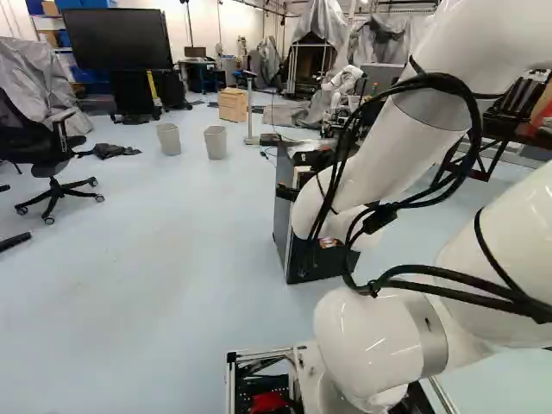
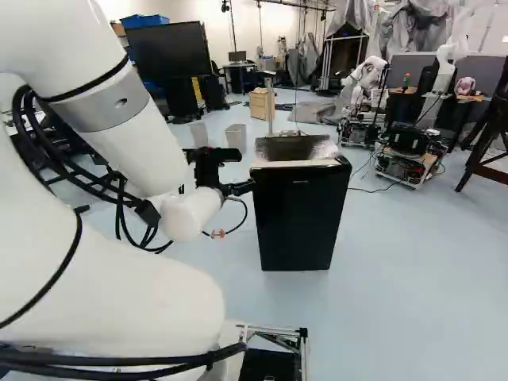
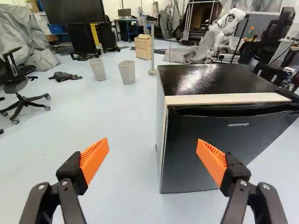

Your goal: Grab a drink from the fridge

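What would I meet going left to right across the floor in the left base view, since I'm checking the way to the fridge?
A black wheeled office chair, a light grey plastic bin, a second light grey bin, a thin pale upright post, the boxy black fridge.

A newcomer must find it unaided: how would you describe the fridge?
Start from the big dark screen, then come nearer to the two pale bins. Nearer still, ahead of the arm, stands the fridge, a low black-fronted box. Unlike the bins, it has a glossy, flat top with a pale strip along the front edge.
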`<state>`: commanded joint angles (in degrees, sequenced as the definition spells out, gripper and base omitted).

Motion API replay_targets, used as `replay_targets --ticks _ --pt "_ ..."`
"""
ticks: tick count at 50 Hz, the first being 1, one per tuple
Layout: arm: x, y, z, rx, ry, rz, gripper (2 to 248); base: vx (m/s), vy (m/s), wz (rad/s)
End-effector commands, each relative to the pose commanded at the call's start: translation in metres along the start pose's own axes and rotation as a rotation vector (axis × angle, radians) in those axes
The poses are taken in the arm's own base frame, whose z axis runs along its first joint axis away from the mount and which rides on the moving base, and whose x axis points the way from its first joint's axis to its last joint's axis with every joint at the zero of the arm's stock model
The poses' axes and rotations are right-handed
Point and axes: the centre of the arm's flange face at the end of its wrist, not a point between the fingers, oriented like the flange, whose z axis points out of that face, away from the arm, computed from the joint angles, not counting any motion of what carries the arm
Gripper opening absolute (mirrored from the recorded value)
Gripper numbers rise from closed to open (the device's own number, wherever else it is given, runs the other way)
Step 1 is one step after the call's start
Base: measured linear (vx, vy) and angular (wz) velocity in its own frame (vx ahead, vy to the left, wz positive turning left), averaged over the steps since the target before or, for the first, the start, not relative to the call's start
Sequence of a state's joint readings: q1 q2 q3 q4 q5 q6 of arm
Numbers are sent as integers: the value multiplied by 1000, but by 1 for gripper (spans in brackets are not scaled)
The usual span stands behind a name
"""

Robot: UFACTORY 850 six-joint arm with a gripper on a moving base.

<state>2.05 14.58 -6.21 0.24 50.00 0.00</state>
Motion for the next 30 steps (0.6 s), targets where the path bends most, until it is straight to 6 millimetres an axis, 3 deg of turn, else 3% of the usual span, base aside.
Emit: replay_targets --ticks 30 --pt "11 -23 21 5 -2 42 247 0 0 0"
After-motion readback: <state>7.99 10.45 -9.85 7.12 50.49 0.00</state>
